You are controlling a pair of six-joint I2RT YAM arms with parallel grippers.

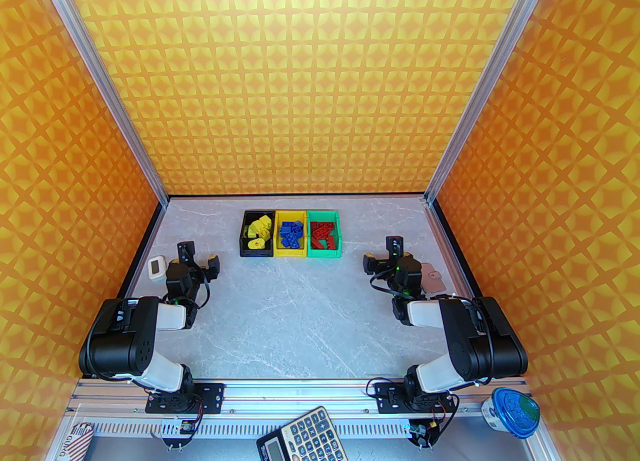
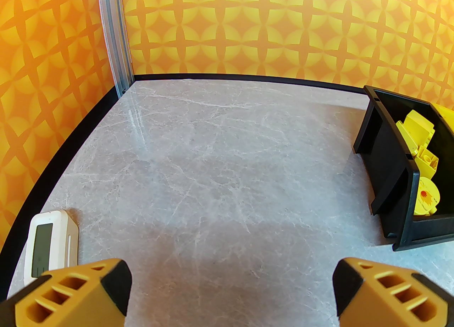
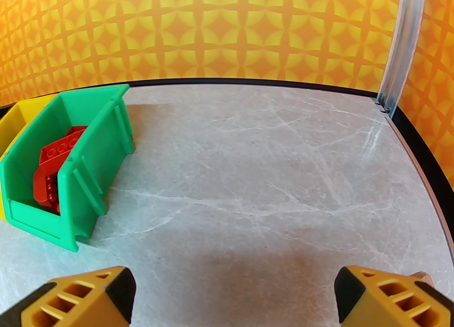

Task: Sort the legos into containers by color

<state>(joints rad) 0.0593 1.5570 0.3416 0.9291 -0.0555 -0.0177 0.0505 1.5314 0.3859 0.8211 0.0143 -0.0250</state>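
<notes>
Gaping empty, left gripper, right gripper; legos in 3 containers ahead, between them.

The left hand (spread wide, empty) hovers near the black container holding yellow legos.

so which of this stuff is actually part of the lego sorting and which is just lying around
Part of the job:
- yellow legos in the black bin
- blue legos in the yellow bin
- red legos in the green bin

Lying about:
- white display gadget
- calculator
- blue-lidded cup
- pinkish flat piece
</notes>
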